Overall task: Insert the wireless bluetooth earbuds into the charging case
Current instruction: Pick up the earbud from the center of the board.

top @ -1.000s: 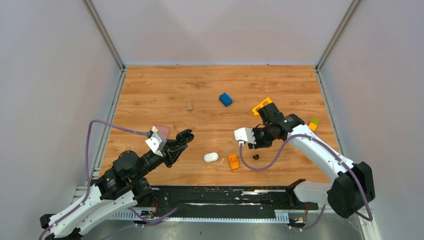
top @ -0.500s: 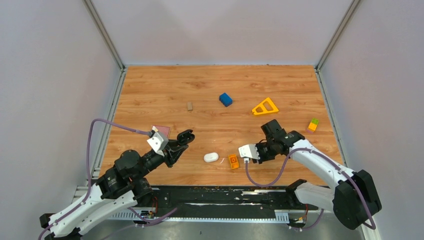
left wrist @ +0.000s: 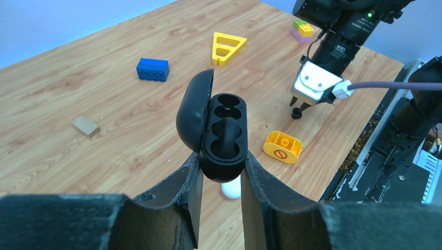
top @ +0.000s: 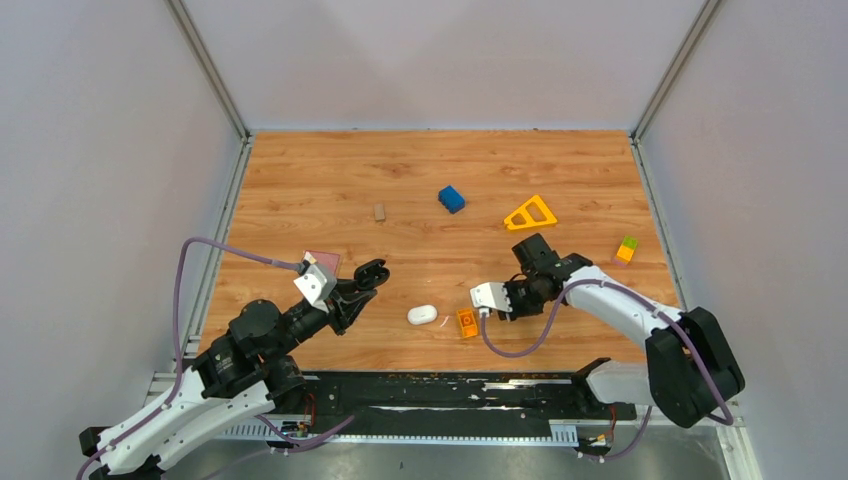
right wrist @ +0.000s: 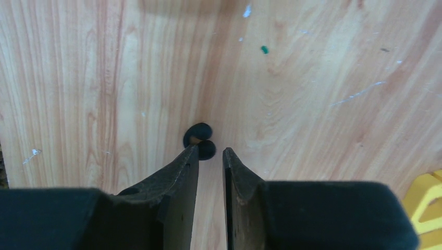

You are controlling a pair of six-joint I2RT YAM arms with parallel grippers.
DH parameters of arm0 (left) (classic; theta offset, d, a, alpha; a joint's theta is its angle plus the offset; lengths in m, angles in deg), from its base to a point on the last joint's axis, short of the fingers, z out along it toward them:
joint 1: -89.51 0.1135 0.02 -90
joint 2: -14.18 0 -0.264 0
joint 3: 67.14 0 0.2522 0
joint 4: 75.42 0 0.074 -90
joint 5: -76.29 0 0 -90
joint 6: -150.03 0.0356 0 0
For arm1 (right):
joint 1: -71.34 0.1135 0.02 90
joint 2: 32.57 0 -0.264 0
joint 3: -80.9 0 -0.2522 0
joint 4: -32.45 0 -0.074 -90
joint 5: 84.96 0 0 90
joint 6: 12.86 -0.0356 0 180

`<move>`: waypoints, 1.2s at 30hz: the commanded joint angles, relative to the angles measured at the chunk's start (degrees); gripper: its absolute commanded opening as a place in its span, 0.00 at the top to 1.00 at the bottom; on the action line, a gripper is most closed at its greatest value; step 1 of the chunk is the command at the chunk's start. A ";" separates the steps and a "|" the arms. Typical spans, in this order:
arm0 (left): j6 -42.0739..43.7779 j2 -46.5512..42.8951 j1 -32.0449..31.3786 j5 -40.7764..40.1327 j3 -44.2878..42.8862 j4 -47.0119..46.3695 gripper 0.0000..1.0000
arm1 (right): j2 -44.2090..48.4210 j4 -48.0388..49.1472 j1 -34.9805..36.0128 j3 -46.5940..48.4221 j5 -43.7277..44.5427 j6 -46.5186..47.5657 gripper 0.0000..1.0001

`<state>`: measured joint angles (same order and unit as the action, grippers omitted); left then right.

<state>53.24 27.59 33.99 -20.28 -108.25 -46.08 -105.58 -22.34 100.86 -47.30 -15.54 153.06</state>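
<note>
On the desk (top: 330, 190) at your near right, right fingers (right wrist: 183, 174), narrowly parted and empty, have swung down beside the black earbud (right wrist: 199, 139), pickup pending; left fingers (left wrist: 188, 182) clamp the open charging case (left wrist: 225, 130).

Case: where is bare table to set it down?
Bare table between the blue brick, tan block and white oval. Crowded at the near edge: white oval, orange block, earbud at the right gripper.

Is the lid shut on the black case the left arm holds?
No: the charging case in the left gripper has its lid swung open, wells showing.
</note>
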 commanded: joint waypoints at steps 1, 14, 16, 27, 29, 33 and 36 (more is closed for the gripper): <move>-0.68 0.25 -0.28 -0.19 -0.24 -1.42 0.99 | -1.27 1.06 -1.18 5.65 -1.37 -1.69 0.75; -0.95 -0.17 -0.24 0.31 -0.51 -0.83 0.99 | -8.81 4.08 -2.49 5.08 2.22 -2.25 0.75; -0.95 -0.35 -0.28 0.33 -0.55 -0.79 0.99 | -8.29 3.23 -2.45 3.97 2.96 -1.39 0.75; -0.96 -0.19 -0.27 0.50 -0.16 -1.59 0.99 | -2.08 -0.80 0.52 -1.11 2.04 -0.94 0.74; -0.93 -0.21 -0.27 0.50 -0.24 -1.57 0.99 | -2.00 -0.71 1.40 -0.79 1.59 -2.49 0.74; -0.95 -0.13 -0.28 0.51 -0.16 -1.56 0.99 | -2.74 -1.12 4.10 0.22 0.94 -4.62 0.73; -0.95 -0.14 -0.27 0.55 -0.19 -1.54 0.99 | -3.69 -1.88 6.32 0.29 1.29 -5.04 0.72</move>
<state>52.78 27.52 33.99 -20.19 -108.25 -46.06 -108.31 -21.38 104.51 -47.45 -12.44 150.22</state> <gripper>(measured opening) 0.362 0.272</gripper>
